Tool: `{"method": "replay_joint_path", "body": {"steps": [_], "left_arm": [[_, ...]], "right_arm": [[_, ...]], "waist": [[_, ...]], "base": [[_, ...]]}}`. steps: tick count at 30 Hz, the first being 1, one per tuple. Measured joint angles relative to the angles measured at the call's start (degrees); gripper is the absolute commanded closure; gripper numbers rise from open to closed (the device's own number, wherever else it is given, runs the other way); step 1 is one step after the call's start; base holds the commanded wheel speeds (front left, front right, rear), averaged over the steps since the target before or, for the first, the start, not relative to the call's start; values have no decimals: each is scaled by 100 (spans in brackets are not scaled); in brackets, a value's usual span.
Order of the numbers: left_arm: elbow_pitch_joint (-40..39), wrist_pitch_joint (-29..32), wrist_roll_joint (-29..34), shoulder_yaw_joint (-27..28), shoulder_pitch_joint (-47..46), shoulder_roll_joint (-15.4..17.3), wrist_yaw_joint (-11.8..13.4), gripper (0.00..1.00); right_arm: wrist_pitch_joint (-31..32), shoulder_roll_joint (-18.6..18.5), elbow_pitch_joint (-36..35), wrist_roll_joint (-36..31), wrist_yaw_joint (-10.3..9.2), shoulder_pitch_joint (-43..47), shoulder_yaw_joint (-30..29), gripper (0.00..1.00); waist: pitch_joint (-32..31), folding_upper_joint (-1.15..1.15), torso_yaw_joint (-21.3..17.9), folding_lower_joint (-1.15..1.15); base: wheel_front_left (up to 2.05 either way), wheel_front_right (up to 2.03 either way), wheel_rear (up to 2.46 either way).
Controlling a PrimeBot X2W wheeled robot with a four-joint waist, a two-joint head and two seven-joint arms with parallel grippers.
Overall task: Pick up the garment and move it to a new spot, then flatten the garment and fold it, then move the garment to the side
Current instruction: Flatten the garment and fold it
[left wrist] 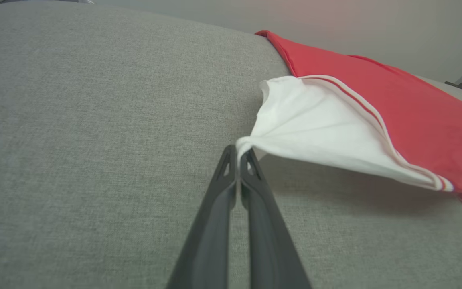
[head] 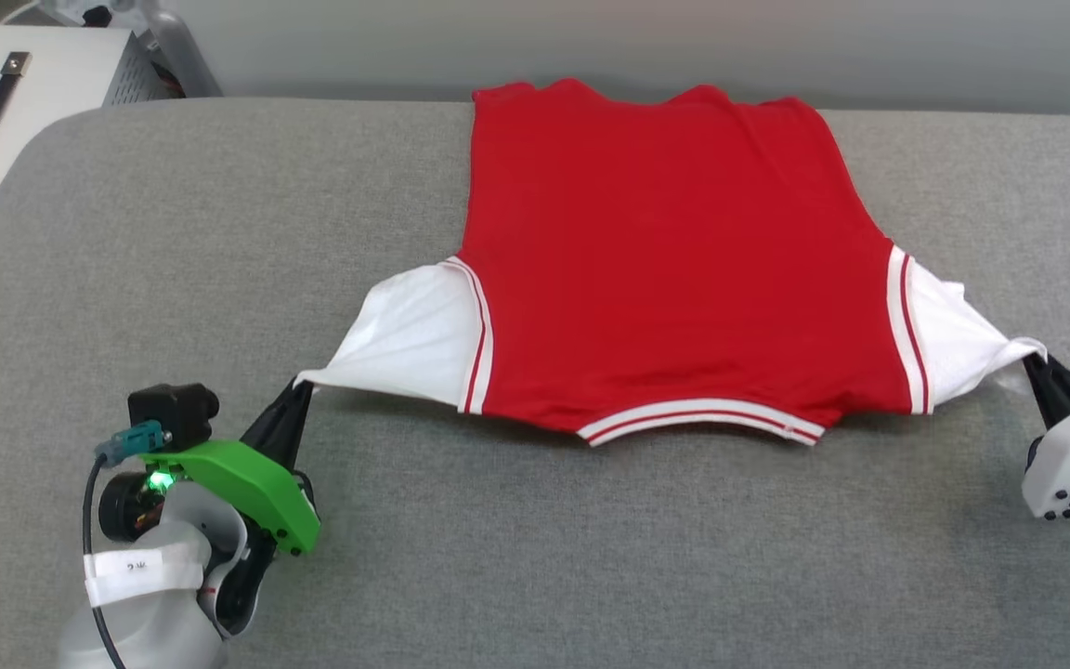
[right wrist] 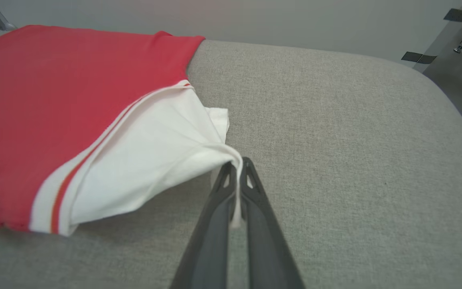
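Note:
The garment [head: 674,269], a red shirt with white short sleeves and red-and-white striped trim, is stretched over the grey padded table, plain red side up, collar nearest me. Its near edge hangs slightly above the surface and casts a shadow. My left gripper [head: 301,388] is shut on the tip of the left white sleeve [left wrist: 315,128], pulling it taut; the left wrist view shows my left gripper [left wrist: 239,150] pinching the cloth. On the other side my right gripper [head: 1035,362] is shut on the right sleeve's tip, and in the right wrist view my right gripper [right wrist: 237,162] grips the white cloth [right wrist: 150,160].
The grey table [head: 173,232] has rounded corners and wide bare cloth to the left, right and front of the shirt. A white cabinet [head: 24,102] with a dark handle stands beyond the table's far left corner. A pale wall runs behind.

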Motion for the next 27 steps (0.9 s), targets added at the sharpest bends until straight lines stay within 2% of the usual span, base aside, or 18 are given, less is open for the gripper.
{"method": "replay_joint_path", "body": {"steps": [7,17,22,27], "left_arm": [[4,116,-60,-176,448,58,0,100],[-767,680,-366,-354,1562,566,13,100],[-1457,1026,-443,-437,2017,809,268,100],[-2124,1267,-469,-455,2090,918,509,100]], "right_arm": [[288,-48,-327,182,0,684,-43,100],[1300,-365,-1511,845,-1,2151,-176,100],[1711,-531,-2145,1045,-1,2863,-513,100],[2031,-575,-2563,999,-1,3133,-843,100]], "waist": [[-367,0,4,0],[-857,0,-39,0],[-895,0,-44,0],[-811,0,-14,0]], "base": [[0,0,0],[0,0,0],[0,0,0],[0,0,0]]}}
